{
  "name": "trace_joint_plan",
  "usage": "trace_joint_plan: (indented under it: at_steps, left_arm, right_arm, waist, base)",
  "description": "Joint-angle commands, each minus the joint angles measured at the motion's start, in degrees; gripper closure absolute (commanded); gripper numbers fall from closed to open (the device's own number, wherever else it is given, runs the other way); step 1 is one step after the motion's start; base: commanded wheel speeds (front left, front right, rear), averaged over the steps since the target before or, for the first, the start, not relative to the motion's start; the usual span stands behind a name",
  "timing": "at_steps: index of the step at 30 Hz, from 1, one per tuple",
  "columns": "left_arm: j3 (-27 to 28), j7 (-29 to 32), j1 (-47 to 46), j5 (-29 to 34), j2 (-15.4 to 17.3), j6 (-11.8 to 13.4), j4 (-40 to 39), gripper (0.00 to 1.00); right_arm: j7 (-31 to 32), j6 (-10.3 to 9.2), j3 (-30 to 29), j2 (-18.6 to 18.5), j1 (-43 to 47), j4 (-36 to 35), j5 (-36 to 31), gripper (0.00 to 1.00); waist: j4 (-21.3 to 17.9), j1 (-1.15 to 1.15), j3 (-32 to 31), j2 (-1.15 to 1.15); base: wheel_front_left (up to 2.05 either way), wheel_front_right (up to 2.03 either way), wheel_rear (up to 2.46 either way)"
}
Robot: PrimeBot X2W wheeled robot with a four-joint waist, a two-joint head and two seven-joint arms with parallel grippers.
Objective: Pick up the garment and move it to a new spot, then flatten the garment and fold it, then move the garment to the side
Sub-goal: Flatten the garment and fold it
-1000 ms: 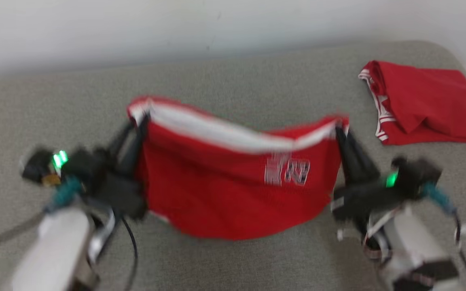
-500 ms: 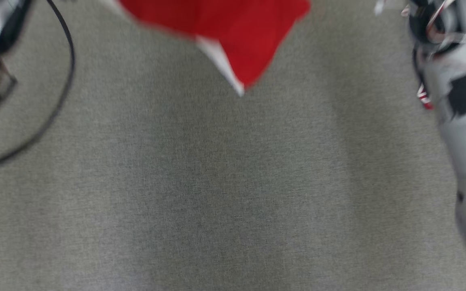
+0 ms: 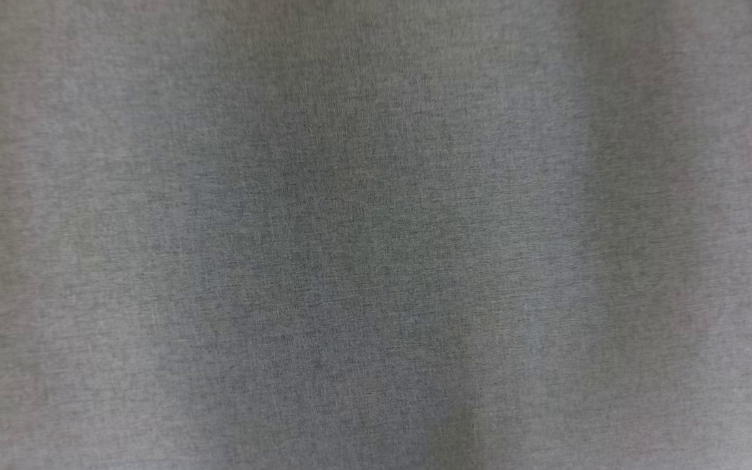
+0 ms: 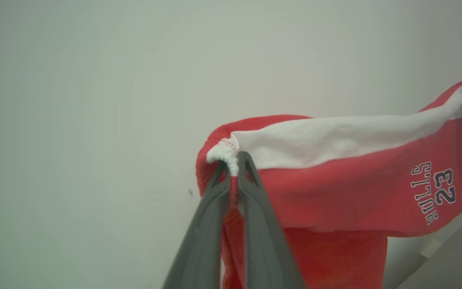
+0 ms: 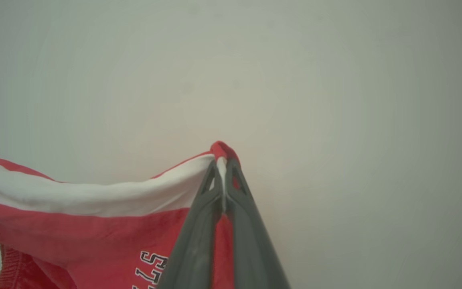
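Head camera's dropped onto the grey cushion. We hold the shorts hoisted, left gripper and right gripper both pinched tight on the white side stripe, so relocating's next.

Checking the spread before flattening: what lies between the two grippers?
The white side stripe of the red cloth garment, strung from left gripper to right gripper; both wrist views show it.

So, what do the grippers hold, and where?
The red fabric garment: left gripper and right gripper each pinch one end of its white band.
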Motion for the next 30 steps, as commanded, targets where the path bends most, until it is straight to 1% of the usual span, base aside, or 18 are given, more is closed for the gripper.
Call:
trace_joint_plan:
  at_steps: [1,4,7,9,11,12,14,15,17,18,19,20,23,24,27,30]
  left_arm:
    - [-0.42,-1.17,-0.48,-1.09,0.12,0.15,0.8,1.0]
    - [-2.76,-3.18,1.38,-3.42,-0.05,0.15,1.91,1.0]
    - [-4.53,-5.16,4.73,-6.2,0.44,0.15,1.4,1.0]
    - [-4.79,-6.33,8.31,-8.61,0.65,0.15,0.24,1.0]
    - [-5.02,-7.1,12.51,-9.75,1.28,0.14,-1.37,1.0]
    - [-5.5,-7.31,14.92,-9.83,1.73,0.14,-2.29,1.0]
    - [-4.56,-7.69,19.55,-10.94,2.37,0.16,-4.41,1.0]
    - [-4.68,-7.68,22.37,-10.5,2.8,0.22,-5.7,1.0]
    - [-4.11,-7.81,28.6,-9.65,3.26,1.04,-9.52,1.0]
    - [-3.77,-7.78,31.81,-9.05,3.85,2.11,-11.38,1.0]
    - [-2.26,-7.8,34.93,-9.22,3.96,3.09,-14.23,1.0]
    - [-2.09,-7.79,38.49,-9.05,4.03,3.46,-16.07,1.0]
    - [0.52,-7.77,48.6,-8.73,3.78,6.21,-23.27,1.0]
    - [0.52,-7.77,48.6,-8.73,3.78,6.21,-23.27,1.0]
    - [2.94,-7.78,58.3,-7.39,3.52,8.76,-29.56,1.0]
    - [3.97,-7.78,67.21,-5.33,3.24,9.81,-33.77,1.0]
  right_arm:
    - [-0.63,-0.16,0.68,0.74,-0.41,0.74,0.34,1.0]
    - [-2.05,-0.16,2.69,1.16,0.66,1.8,1.28,1.0]
    - [-3.34,-0.16,5.31,1.16,3.8,1.46,2.81,1.0]
    - [-4.09,-0.16,7.02,0.3,6.91,0.64,3.89,1.0]
    - [-4.54,-0.16,8.92,-0.63,10.57,-0.5,4.96,1.0]
    - [-4.71,-0.16,9.4,-1.02,12.59,-1.38,5.9,1.0]
    - [-5.03,-0.16,10.89,-2.21,17.3,-3.2,7.26,1.0]
    - [-5.12,-0.16,11.42,-2.73,19.88,-4.5,8.12,1.0]
    - [-5.36,-0.16,12.63,-4.37,25.59,-7.15,8.94,1.0]
    - [-5.45,-0.16,12.97,-4.93,28.22,-8.5,9.55,1.0]
    - [-5.46,-0.16,13.37,-5.77,31.22,-9.85,9.93,1.0]
    - [-5.46,-0.16,13.22,-6.61,34.12,-11.07,10.41,1.0]
    - [-5.53,-0.16,12.12,-8.73,42.47,-15.55,11.12,1.0]
    - [-5.53,-0.16,12.12,-8.73,42.47,-15.55,11.12,1.0]
    - [-5.51,-0.16,11.38,-10.41,51.08,-19.26,10.49,1.0]
    - [-5.52,-0.16,10.53,-11.39,58.68,-22.39,10.38,1.0]
  waist:
    - [-0.08,-0.02,1.2,-0.02]
    - [-0.05,-0.02,0.63,-0.02]
    - [-0.27,-0.02,-1.09,-0.02]
    - [-0.2,-0.02,-2.69,-0.02]
    - [-0.02,-0.02,-4.64,-0.02]
    - [-0.04,-0.02,-5.73,-0.02]
    - [-0.12,-0.02,-8.13,-0.02]
    - [-0.28,-0.02,-9.42,-0.02]
    - [-0.38,-0.02,-12.05,-0.02]
    - [-0.68,-0.02,-13.09,-0.02]
    - [-0.85,-0.02,-14.17,-0.02]
    - [-0.75,-0.02,-15.29,-0.02]
    - [-0.79,-0.02,-17.69,-0.02]
    - [-0.79,-0.02,-17.69,-0.02]
    - [-0.83,-0.02,-19.56,-0.02]
    - [-1.09,-0.02,-21.21,-0.02]
  base:
    - [0.0,0.0,0.0]
    - [0.0,0.0,0.0]
    - [0.0,0.0,0.0]
    - [0.0,0.0,0.0]
    - [0.0,0.0,0.0]
    - [0.0,0.0,0.0]
    - [0.0,0.0,0.0]
    - [0.0,0.0,0.0]
    - [0.0,0.0,0.0]
    - [0.0,0.0,0.0]
    - [0.0,0.0,0.0]
    - [0.0,0.0,0.0]
    - [0.0,0.0,0.0]
    - [0.0,0.0,0.0]
    - [0.0,0.0,0.0]
    - [0.0,0.0,0.0]
